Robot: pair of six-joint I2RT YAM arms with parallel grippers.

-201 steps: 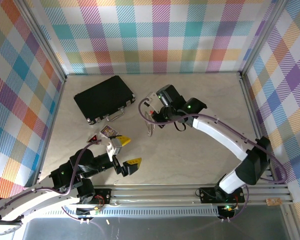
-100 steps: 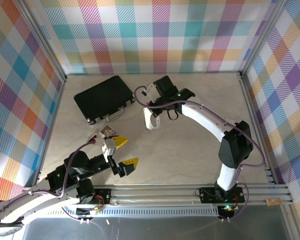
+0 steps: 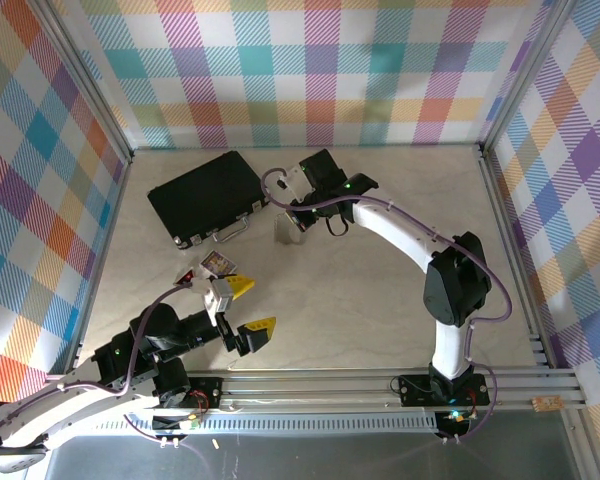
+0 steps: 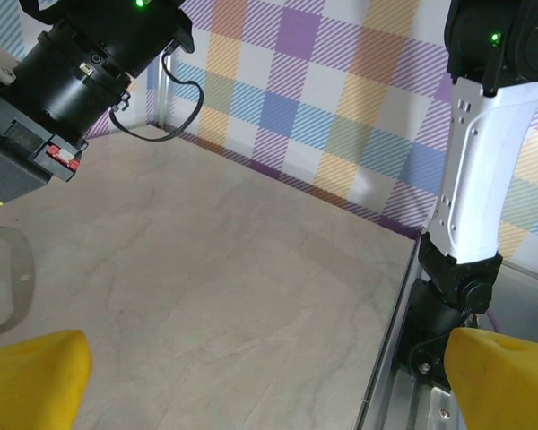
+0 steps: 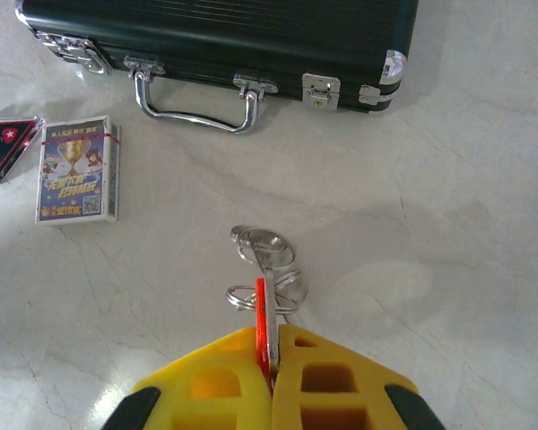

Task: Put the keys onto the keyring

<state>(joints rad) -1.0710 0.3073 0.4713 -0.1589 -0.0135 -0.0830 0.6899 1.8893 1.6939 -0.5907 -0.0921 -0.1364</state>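
My right gripper (image 5: 271,339) is shut on the red key (image 5: 260,315), which shows edge-on between the yellow fingers with a flat silver strip pressed beside it. The silvery keyring (image 5: 267,247) sticks out past the fingertips, its wire loops crossing the key, well above the table. From above, this gripper (image 3: 288,226) hovers right of the black case (image 3: 205,195). My left gripper (image 3: 248,307) stands open near the front left with nothing between its yellow fingers (image 4: 27,381).
The black case (image 5: 224,36) lies with its metal handle (image 5: 195,100) facing the right gripper. A card deck (image 5: 76,168) and a small red-black triangle (image 5: 4,143) lie left of the keyring. The right arm's base (image 4: 471,206) stands by the front rail.
The right arm has swung back and left toward the black case, carrying the key and keyring. The left arm shifted slightly at first, then held still with its jaws wide.
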